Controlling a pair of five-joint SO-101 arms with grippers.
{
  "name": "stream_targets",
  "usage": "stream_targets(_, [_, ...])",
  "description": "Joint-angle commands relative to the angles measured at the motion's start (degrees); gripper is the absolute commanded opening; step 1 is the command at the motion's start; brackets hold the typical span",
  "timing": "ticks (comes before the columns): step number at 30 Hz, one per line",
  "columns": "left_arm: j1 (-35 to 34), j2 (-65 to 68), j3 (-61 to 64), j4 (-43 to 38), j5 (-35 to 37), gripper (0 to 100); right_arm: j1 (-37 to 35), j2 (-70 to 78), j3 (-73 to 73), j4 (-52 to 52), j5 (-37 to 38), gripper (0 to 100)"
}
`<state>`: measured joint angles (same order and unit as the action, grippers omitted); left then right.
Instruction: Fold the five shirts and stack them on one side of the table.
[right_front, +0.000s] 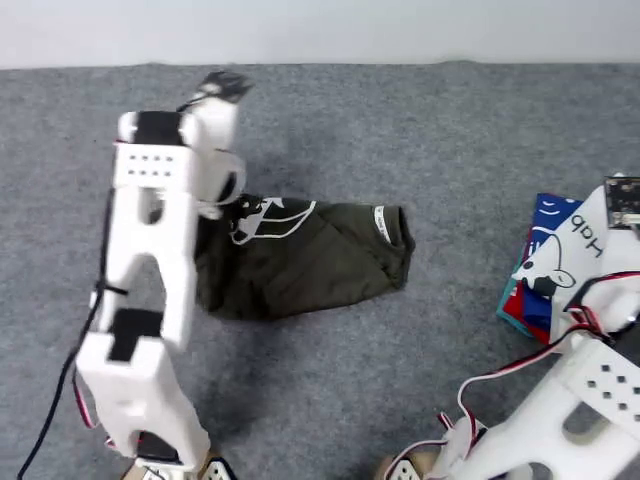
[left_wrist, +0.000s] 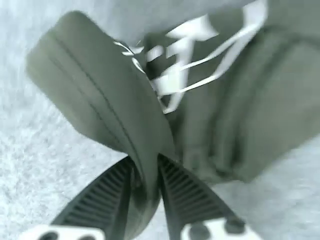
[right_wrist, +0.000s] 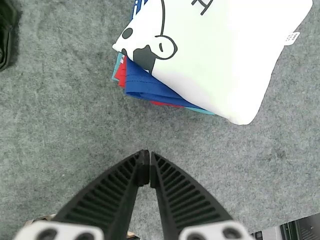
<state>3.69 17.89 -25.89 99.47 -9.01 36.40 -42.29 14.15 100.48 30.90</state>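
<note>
Near the middle of the tabletop lay the dark green shirt, half folded, its long axis running sideways from the left arm toward the stack. The left hand was clamped on a raised fold at the shirt's left end, cloth pinched between both fingers. The next fold probably meant carrying that end along the axis, and only the left arm was near enough. Well apart to the right, the stack showed what looked like 4 shirts, white uppermost. The right hand, closed on nothing, hung just beside the stack and could hinder placing.
</note>
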Motion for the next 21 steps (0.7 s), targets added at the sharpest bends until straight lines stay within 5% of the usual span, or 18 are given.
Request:
stream_targets(1, [9.1, -8.1, 0.0, 0.8, 2.7, 1, 0.7, -1.1, -0.2, 2.0, 0.4, 1.5])
stream_targets(15, [25.1, 3.3, -0.3, -9.3, 8.5, 2, 0.7, -1.1, 5.0, 1.7, 0.4, 1.5])
stream_targets(21, [28.4, 10.8, -6.4, -11.3, 10.1, 18, 0.7, -1.1, 5.0, 1.5, 0.4, 1.5])
